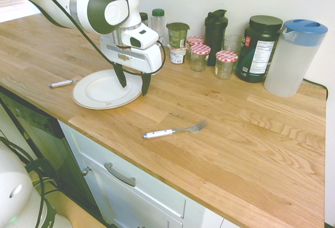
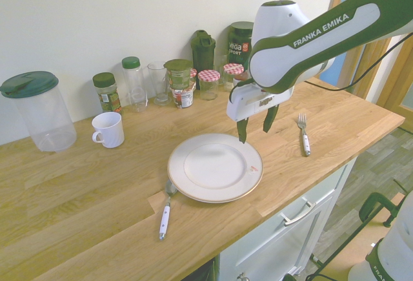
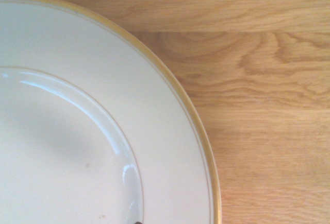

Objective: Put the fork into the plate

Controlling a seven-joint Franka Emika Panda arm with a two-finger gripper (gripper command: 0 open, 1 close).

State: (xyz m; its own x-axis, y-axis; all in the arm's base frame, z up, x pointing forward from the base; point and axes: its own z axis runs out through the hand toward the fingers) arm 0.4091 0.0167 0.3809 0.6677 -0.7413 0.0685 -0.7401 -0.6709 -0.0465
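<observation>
First exterior view: the gripper (image 1: 133, 84), fingers spread and holding nothing, hid the plate's (image 1: 94, 96) far edge, while the fork (image 1: 174, 130) lay on the counter (image 1: 246, 133), well apart. Second exterior view: a spoon (image 2: 165, 211) lay beside the plate, jars (image 2: 208, 84) behind. Wrist view: only part of the bare plate showed.

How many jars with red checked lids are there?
3, in the row by the wall: one beside the dark tub, one in the middle, one behind it. Others may be hidden.
</observation>
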